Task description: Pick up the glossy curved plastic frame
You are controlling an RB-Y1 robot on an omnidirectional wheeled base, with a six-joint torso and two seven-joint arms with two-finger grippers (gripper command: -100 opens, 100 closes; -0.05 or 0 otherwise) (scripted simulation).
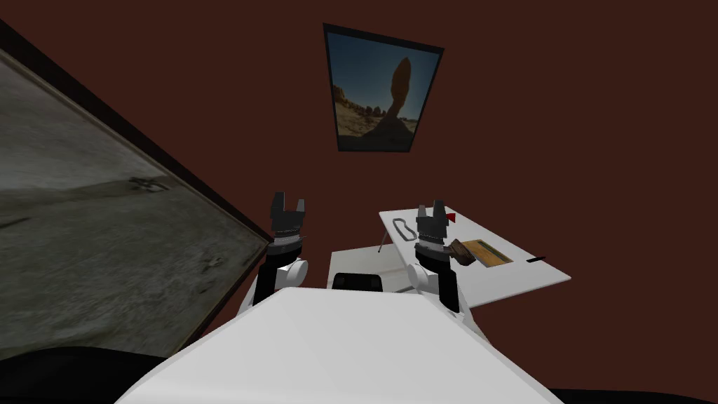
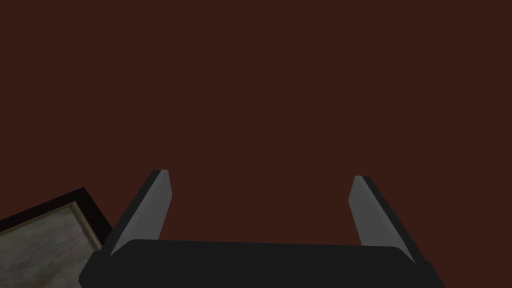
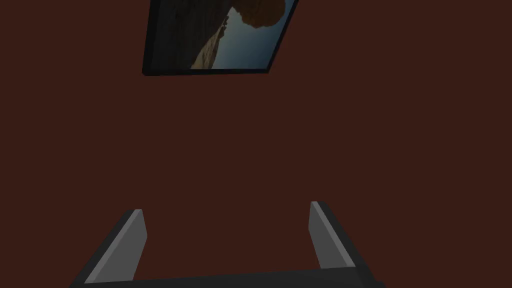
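**A:** Where does the frame lie?

**B:** The likeliest candidate is the thin grey curved loop (image 1: 402,229). It lies flat near the left edge of the white worktop (image 1: 519,277), just beside the right gripper (image 1: 430,207) in the head view. Its gloss cannot be judged.

**A:** What lies around it?

**B:** A small red thing (image 1: 451,217), a brown object (image 1: 459,252) by the right forearm, a flat yellow-green board (image 1: 491,252) and a short black bar (image 1: 536,259).

**A:** And the jaws?

**B:** Both pairs stand wide and empty. The right gripper points at the wall rather than down, and the left gripper (image 1: 289,202) is raised off to the left of the worktop.

**A:** What could go wrong?

**B:** The loop is thin and flat, so the blades may skid over it. A nudge could also push it off the near edge, and the forearm might sweep the brown object as it comes down.
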